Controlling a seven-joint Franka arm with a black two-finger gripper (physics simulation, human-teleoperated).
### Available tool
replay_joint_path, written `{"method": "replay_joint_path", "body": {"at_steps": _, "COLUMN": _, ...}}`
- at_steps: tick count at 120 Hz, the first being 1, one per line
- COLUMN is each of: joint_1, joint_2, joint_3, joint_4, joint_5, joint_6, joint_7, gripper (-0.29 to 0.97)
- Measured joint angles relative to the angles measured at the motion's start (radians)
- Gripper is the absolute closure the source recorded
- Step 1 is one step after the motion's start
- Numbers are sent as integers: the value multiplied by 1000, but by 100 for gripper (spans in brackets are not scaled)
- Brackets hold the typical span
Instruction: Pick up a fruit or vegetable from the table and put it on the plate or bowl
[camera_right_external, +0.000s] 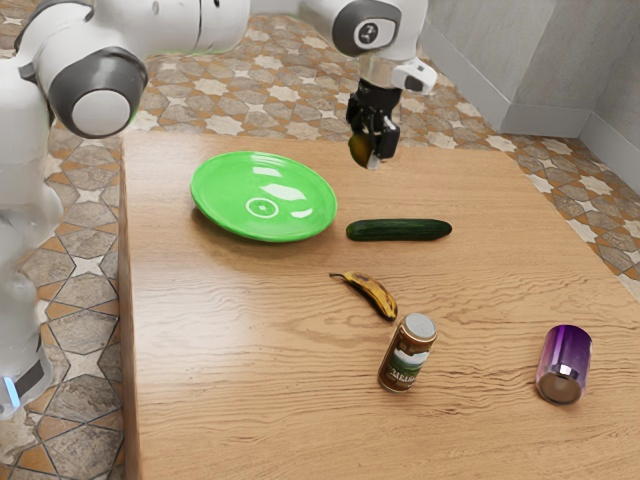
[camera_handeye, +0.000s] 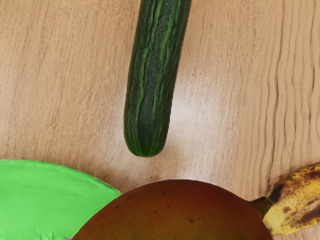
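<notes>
a black gripper (camera_right_external: 373, 150) hangs in the air above a wooden table (camera_right_external: 250, 380), its fingers clamped on a small mango (camera_right_external: 359, 149). the mango is off the table, near the edge of a green plate (camera_right_external: 225, 185) on the exterior view's right, not over its middle.

the step in hand looks like carrying the mango to the plate. to do it well, the arm should travel toward the exterior view's left until the fruit is above the plate's centre ring. it should then lower close before letting go, since a rounded mango could roll off the shallow rim.

a cucumber (camera_right_external: 398, 230) lies just beside the plate, and a banana (camera_right_external: 372, 293) lies in front of it on the exterior view.

the exterior view adds the hand's height, a brown can (camera_right_external: 407, 352) and a purple can (camera_right_external: 563, 363). the wrist view adds the mango's red-brown skin, the cucumber's ridges and the banana's dark spots.
</notes>
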Motion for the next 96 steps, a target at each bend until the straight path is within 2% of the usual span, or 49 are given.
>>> {"method": "replay_joint_path", "body": {"at_steps": 9, "joint_1": -273, "joint_2": -41, "joint_3": 307, "joint_4": -95, "joint_5": 5, "joint_6": 4, "joint_7": 4, "gripper": 31}}
{"method": "replay_joint_path", "body": {"at_steps": 13, "joint_1": -369, "joint_2": -48, "joint_3": 416, "joint_4": -122, "joint_5": 6, "joint_6": 5, "joint_7": 6, "gripper": 31}}
{"method": "replay_joint_path", "body": {"at_steps": 18, "joint_1": -432, "joint_2": -51, "joint_3": 494, "joint_4": -142, "joint_5": 7, "joint_6": 7, "joint_7": 8, "gripper": 31}}
{"method": "replay_joint_path", "body": {"at_steps": 25, "joint_1": -467, "joint_2": -53, "joint_3": 562, "joint_4": -168, "joint_5": 8, "joint_6": 9, "joint_7": 11, "gripper": 31}}
{"method": "replay_joint_path", "body": {"at_steps": 38, "joint_1": -476, "joint_2": -52, "joint_3": 625, "joint_4": -185, "joint_5": 9, "joint_6": 11, "joint_7": 16, "gripper": 31}}
{"method": "replay_joint_path", "body": {"at_steps": 58, "joint_1": -466, "joint_2": -52, "joint_3": 643, "joint_4": -195, "joint_5": 10, "joint_6": 13, "joint_7": 21, "gripper": 31}}
{"method": "replay_joint_path", "body": {"at_steps": 74, "joint_1": -463, "joint_2": -52, "joint_3": 647, "joint_4": -196, "joint_5": 5, "joint_6": 13, "joint_7": 25, "gripper": 12}}
{"method": "replay_joint_path", "body": {"at_steps": 96, "joint_1": -464, "joint_2": -48, "joint_3": 646, "joint_4": -196, "joint_5": 0, "joint_6": 12, "joint_7": 29, "gripper": 3}}
